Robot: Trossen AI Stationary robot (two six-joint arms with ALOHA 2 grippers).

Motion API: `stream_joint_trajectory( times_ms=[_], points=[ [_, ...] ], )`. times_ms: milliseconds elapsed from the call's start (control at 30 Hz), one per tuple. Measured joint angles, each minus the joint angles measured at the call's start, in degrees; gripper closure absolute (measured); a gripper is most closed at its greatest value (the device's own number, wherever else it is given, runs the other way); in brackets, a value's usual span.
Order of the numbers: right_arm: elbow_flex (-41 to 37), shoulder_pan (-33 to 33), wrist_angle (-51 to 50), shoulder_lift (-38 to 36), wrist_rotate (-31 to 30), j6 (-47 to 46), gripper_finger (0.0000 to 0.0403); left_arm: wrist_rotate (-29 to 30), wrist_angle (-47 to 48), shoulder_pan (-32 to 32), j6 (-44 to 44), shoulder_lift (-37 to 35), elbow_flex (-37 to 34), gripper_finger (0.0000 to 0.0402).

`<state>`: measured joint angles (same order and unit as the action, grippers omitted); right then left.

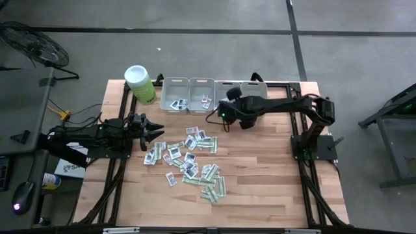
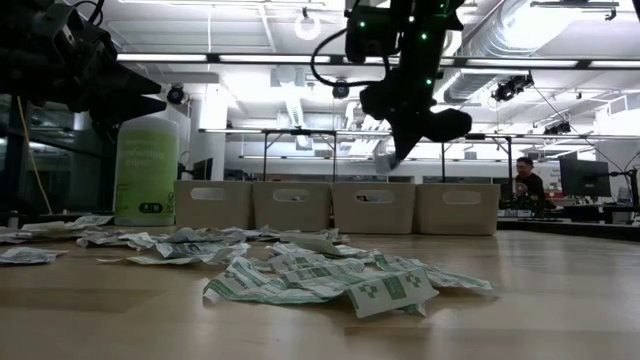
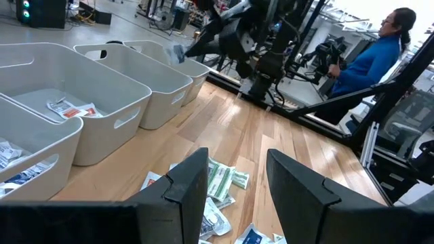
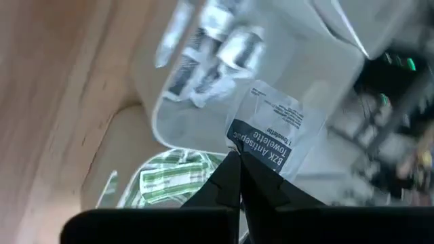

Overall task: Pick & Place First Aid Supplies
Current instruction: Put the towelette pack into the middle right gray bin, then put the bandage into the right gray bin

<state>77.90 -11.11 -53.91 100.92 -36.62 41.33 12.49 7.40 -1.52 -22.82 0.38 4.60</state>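
The first aid supplies [image 1: 188,159] lie as a loose pile of white and green-and-white packets mid-table, also seen in the low view [image 2: 300,275]. My right gripper [image 1: 220,118] hangs above the grey bins, shut on one white packet with a dark blue band [image 4: 271,132]. The same packet shows in the low view [image 2: 385,160] and the left wrist view [image 3: 176,53]. My left gripper [image 1: 159,134] waits at the table's left, level and open [image 3: 237,163], with nothing between its fingers. My right gripper pinches the packet's dark-banded end [image 4: 252,146] between its two fingertips [image 4: 227,179]. The fingers slant downward toward the bins. The packet sticks out past the fingertips as one flat piece, lifted clear of the table and bins.
A row of grey bins [image 1: 201,84] stands along the far edge; the two left ones hold a few packets [image 3: 71,108]. A lime-green canister with a white lid [image 1: 140,83] stands left of them. A person in blue [image 3: 369,57] sits beyond the table.
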Motion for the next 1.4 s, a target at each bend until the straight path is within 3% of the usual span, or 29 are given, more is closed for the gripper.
stream_joint_trajectory(
  times_ms=[100, 233, 633, 800, 1067, 1400],
  points=[
    [0.0, -0.9, 0.4, 0.0, 2.8, 8.8, 0.0403, 0.0, 0.0, 0.0, 0.0, 0.0, 0.0, 0.0252],
    [0.0, -1.5, 2.4, 0.5, 1.0, 14.4, 0.0403, 0.0, 0.0, 0.0, 0.0, 0.0, 0.0, 0.0252],
    [0.0, -3.3, 4.5, 3.8, -2.5, 14.7, 0.0401, 0.0, 0.0, 0.0, 0.0, 0.0, 0.0, 0.0252],
    [0.0, -3.4, 4.5, 4.3, -4.5, 13.9, 0.0377, 0.0, 0.0, 0.0, 0.0, 0.0, 0.0, 0.0252],
    [0.0, -2.8, 4.7, 4.4, -5.6, 5.9, 0.0294, 0.0, 0.0, 0.0, 0.0, 0.0, 0.0, 0.0252],
    [0.0, 4.0, 4.8, 4.3, -13.8, -16.9, 0.0237, 0.0, 0.0, 0.0, 0.0, 0.0, 0.0, 0.0252]
  ],
)
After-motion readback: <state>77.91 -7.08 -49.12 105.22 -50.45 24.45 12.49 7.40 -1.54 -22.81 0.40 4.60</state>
